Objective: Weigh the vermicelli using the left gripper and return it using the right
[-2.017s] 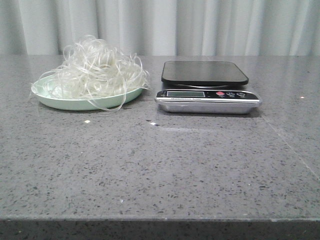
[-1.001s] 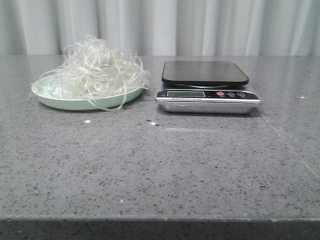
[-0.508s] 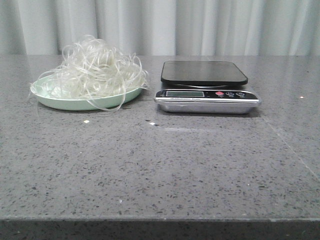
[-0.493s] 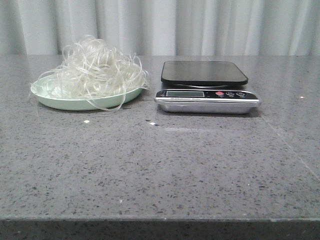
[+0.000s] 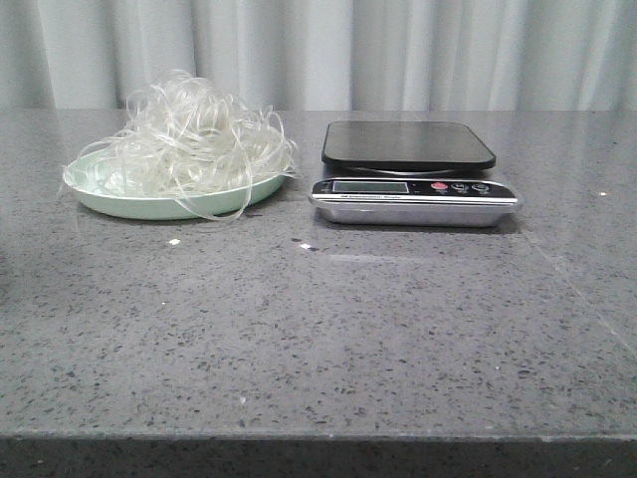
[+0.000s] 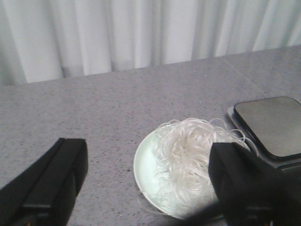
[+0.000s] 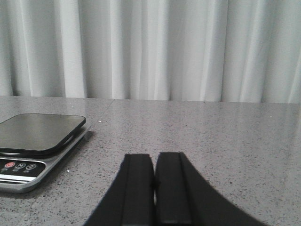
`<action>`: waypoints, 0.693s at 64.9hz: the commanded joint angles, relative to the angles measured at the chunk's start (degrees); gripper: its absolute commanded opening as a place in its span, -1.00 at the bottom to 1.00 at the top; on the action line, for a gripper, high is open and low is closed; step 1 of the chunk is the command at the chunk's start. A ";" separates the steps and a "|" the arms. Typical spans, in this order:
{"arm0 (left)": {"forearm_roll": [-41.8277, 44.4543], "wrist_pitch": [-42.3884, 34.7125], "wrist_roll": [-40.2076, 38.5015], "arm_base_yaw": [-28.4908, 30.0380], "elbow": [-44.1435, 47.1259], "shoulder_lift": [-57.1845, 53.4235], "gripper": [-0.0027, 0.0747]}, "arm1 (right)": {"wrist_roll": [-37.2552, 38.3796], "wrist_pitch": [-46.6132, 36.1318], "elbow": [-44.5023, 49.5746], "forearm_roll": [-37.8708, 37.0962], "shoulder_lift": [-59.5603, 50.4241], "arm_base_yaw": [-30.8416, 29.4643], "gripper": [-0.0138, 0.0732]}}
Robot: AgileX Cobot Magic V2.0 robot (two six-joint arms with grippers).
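Approaching pick: left gripper [image 6: 141, 188] spread wide still short of vermicelli [image 5: 189, 139], heaped on green plate [image 5: 149, 206] left of kitchen scale [image 5: 410, 174]. Right gripper [image 7: 155, 188] closed, empty. Next: descend, pinch tangle.

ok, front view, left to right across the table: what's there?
Pale green plate with the vermicelli heaped on it → kitchen scale, its black platform behind the display and buttons. A bit of the left gripper shows at the left edge of this view.
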 commanded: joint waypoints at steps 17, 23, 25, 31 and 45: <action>-0.14 2.63 -0.09 -7.23 -18.15 23.66 0.57 | -0.41 -4.15 -0.44 -0.59 -0.87 -0.34 -0.30; -0.14 6.09 -0.09 -7.52 -22.96 29.20 0.57 | -0.41 -4.15 -0.44 -0.59 -0.87 -0.34 -0.30; -0.14 7.33 -0.09 -7.52 -24.20 31.17 0.57 | -0.41 -4.15 -0.44 -0.59 -0.87 -0.34 -0.30; -0.14 10.01 -0.09 -7.52 -27.66 35.60 0.57 | -0.41 -4.15 -0.44 -0.59 -0.87 -0.34 -0.30; -0.36 14.86 -0.09 -7.52 -31.82 43.19 0.57 | -0.41 -4.15 -0.44 -0.59 -0.87 -0.34 -0.30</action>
